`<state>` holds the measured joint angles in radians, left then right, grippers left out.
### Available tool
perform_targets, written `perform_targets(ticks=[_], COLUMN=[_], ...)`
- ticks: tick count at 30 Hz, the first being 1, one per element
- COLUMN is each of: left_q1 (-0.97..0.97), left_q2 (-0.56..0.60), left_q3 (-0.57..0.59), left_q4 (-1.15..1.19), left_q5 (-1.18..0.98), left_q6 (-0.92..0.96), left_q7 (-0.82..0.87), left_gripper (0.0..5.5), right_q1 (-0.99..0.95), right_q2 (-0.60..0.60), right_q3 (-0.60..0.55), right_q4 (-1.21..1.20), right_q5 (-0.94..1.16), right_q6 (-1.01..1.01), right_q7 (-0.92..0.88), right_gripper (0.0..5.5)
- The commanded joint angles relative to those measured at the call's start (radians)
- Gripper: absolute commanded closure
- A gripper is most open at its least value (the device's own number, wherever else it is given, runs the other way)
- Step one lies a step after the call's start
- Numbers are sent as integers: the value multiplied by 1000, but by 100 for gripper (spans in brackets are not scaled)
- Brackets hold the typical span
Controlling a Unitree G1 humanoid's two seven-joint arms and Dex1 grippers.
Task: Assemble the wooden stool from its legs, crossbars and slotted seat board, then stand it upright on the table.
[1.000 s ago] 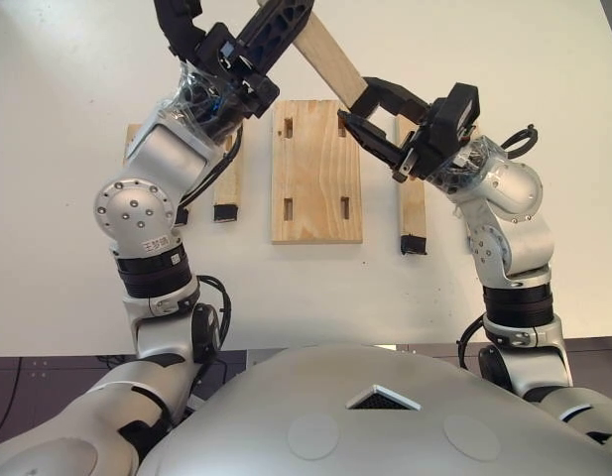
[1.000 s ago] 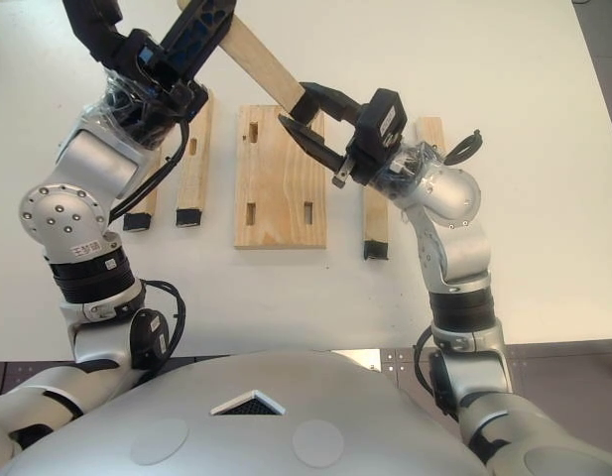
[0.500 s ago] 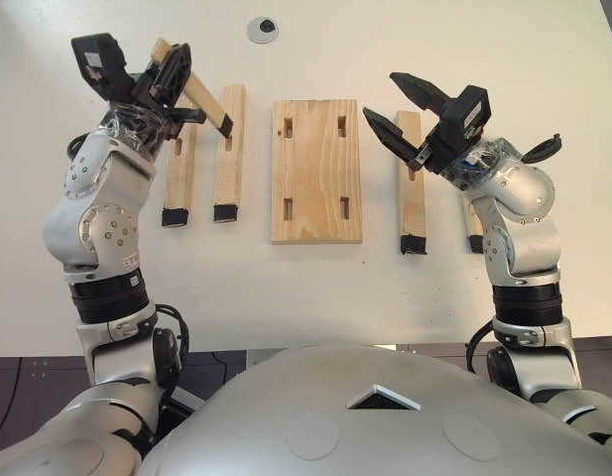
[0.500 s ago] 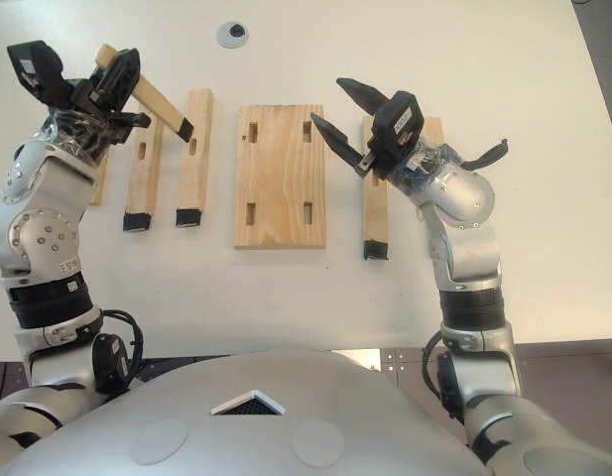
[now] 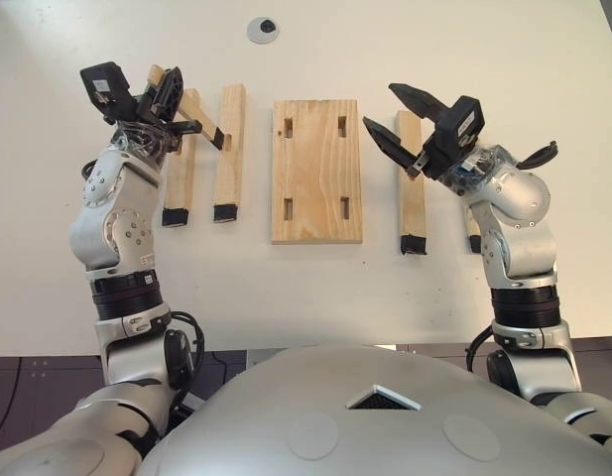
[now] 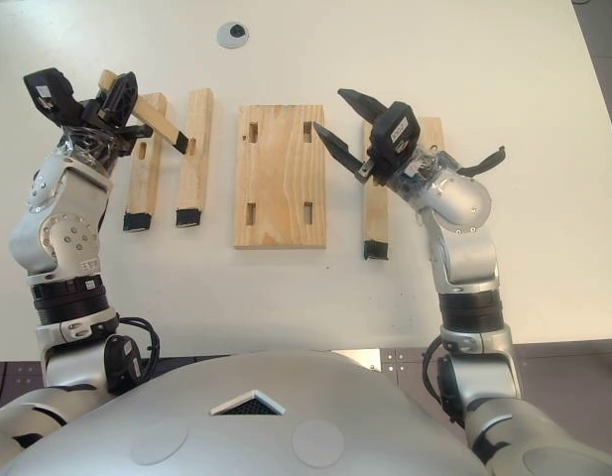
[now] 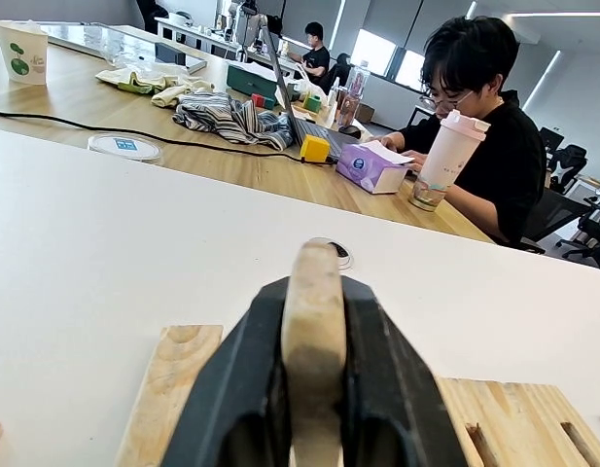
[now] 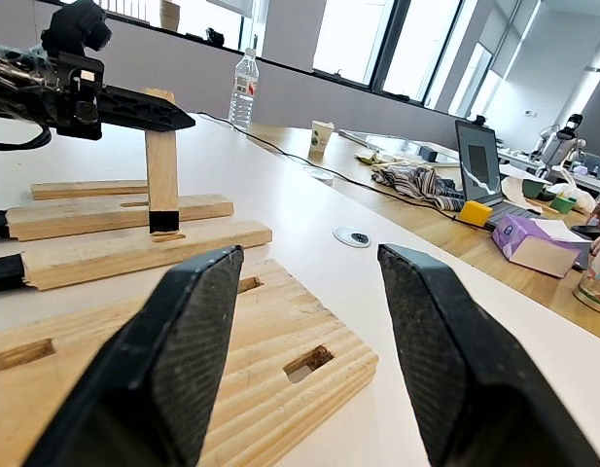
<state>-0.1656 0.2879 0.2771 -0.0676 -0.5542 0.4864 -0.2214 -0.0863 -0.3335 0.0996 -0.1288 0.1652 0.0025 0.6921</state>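
Note:
The slotted seat board (image 5: 316, 169) lies flat at the table's middle. Two wooden legs (image 5: 180, 169) (image 5: 229, 149) with black ends lie left of it, and one leg (image 5: 411, 183) lies to its right. My left gripper (image 5: 167, 99) is shut on another black-tipped wooden piece (image 5: 201, 121), held tilted above the left legs. In the right wrist view that piece (image 8: 161, 175) stands with its black end down on a leg. My right gripper (image 5: 378, 105) hangs open above the seat board's right edge with nothing between its fingers (image 8: 173, 360).
A round grey cap (image 5: 263, 29) sits in the white table (image 5: 315, 288) behind the board. Another wooden piece (image 5: 472, 233) lies partly hidden behind my right arm. Bare table runs along the near edge.
The left arm has swung the wooden piece from high over the board to the far left and lowered it. The right gripper, earlier at its lower end, now stands apart.

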Motion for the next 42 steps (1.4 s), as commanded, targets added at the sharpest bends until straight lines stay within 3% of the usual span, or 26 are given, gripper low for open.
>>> perform_targets(ticks=[1,29,42], left_q1=[9,-17,22], left_q2=[-18,-68,-87], left_q3=[16,57,39], left_q4=[-16,-104,13], left_q5=[-11,-84,-24], left_q6=[21,105,58], left_q7=[17,85,78], left_gripper=[511,511,511], right_q1=[-14,3,2], right_q2=[-28,-45,-49], right_q3=[11,43,52], right_q4=[15,32,47], right_q5=[-11,-48,-67], right_q6=[-12,-20,-35], right_q7=[15,17,16], right_gripper=[294,294,294])
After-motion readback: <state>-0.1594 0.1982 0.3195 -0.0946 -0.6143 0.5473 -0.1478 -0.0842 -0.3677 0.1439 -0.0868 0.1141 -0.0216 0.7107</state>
